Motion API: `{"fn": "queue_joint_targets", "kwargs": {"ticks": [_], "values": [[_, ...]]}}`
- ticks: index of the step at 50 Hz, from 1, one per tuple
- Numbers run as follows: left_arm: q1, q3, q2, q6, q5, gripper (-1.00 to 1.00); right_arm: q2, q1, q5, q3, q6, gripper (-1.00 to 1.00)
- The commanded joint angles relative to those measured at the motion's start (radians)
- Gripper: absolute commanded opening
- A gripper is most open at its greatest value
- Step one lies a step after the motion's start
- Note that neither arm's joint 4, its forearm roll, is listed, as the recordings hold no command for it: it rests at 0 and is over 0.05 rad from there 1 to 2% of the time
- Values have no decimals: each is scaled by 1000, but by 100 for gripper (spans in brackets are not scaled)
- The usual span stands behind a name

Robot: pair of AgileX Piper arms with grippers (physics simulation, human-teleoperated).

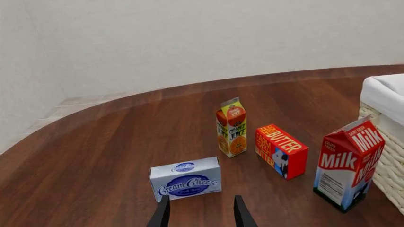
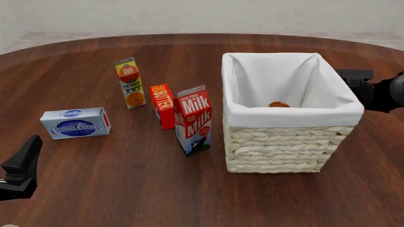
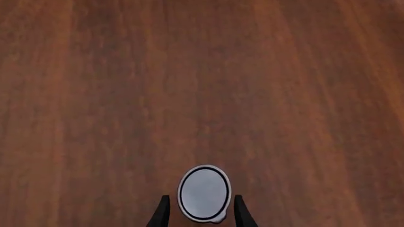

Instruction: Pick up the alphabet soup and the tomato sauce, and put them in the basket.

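One can (image 3: pixel 203 193) sits between the right gripper's (image 3: pixel 200 212) parted fingers; a loose pinch could topple it. Left gripper (image 1: pixel 202 213) idles open.

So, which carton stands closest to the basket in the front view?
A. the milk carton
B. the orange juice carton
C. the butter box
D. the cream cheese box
A: the milk carton stands just left of the basket, nearer than the other three packages.
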Motion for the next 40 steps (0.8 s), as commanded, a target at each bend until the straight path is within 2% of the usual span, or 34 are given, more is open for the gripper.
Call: {"fn": "queue_joint_targets", "kwargs": {"ticks": [1,12,40], "values": [[-1,0,4,0,-4,100,4,-3,-7,2,-9,-100],[-1,0,14,0,-13,100,-18,0,-11,1,-31,-100],[-4,0,2,2,0,100,-96,-9,6,-5,-34,-100]]}}
